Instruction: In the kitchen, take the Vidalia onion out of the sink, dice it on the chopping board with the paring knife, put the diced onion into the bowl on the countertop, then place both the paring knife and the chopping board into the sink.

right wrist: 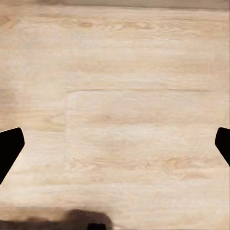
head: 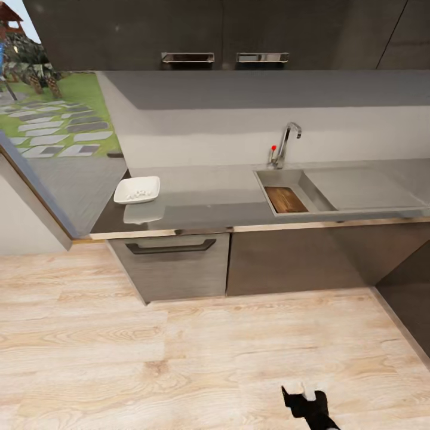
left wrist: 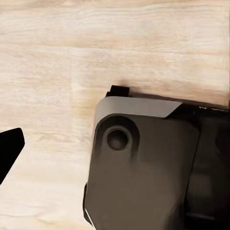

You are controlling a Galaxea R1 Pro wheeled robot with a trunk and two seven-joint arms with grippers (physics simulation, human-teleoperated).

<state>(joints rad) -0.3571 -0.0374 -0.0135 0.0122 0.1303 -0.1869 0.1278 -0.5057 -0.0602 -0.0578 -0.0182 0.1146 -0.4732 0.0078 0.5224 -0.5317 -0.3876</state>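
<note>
Nearby, the right end effector (head: pixel 301 395) hangs empty over the floor, fingers spread wide; the left's opening I cannot tell. Beyond, on the tabletop (head: pixel 203 206), the bowl (head: pixel 137 190) holds whitish diced onion (head: pixel 140 193), and the chopping board (head: pixel 285 199) lies in the sink (head: pixel 280 178), seemingly deposited as required.

Board (head: pixel 285 199) partly hidden behind the sink's (head: pixel 266 179) front wall; knife not made out there. Bits in the bowl (head: pixel 137 190) near the counter's (head: pixel 203 203) left end too small to tell apart. Right gripper (head: pixel 301 393) cut off by the head view's bottom edge. Fingertips (right wrist: pixel 9 146) clipped at both side edges in the right wrist view.
</note>
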